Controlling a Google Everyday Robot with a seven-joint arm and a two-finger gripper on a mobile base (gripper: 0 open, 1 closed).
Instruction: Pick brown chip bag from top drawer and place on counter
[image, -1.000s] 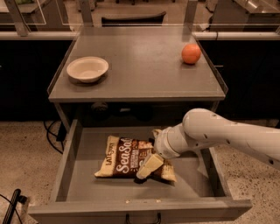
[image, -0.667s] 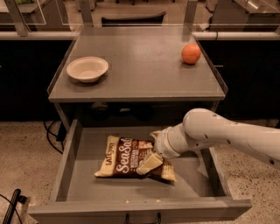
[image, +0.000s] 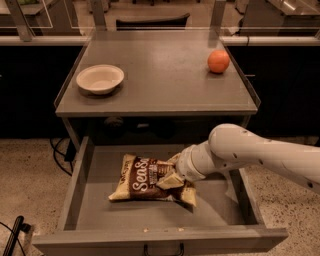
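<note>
Camera view looks down on the counter (image: 160, 75) with the top drawer (image: 95, 210) pulled fully out beneath it, which leaves the drawer floor open to reach from above. The brown chip bag (image: 142, 180) lies flat on that floor, roughly in the middle, its lettering facing up and its long side running left to right. The white arm (image: 250, 150) comes in from the right and dips below counter height, so the gripper (image: 172, 180) sits at the bag's right end, touching the crinkled film there. A short end is a sensible place to take a soft bag, since the film bunches and gives the jaws something to bite. One pale part of the gripper rests on top of the bag; whether the jaws are clamped on it or only laid against it, I cannot tell. The bag looks to be resting on the drawer floor, so the lift seems not yet made. On the counter a pale bowl (image: 100, 78) stands at the left and an orange (image: 218, 61) at the far right, with bare grey surface between them where the bag could go
</note>
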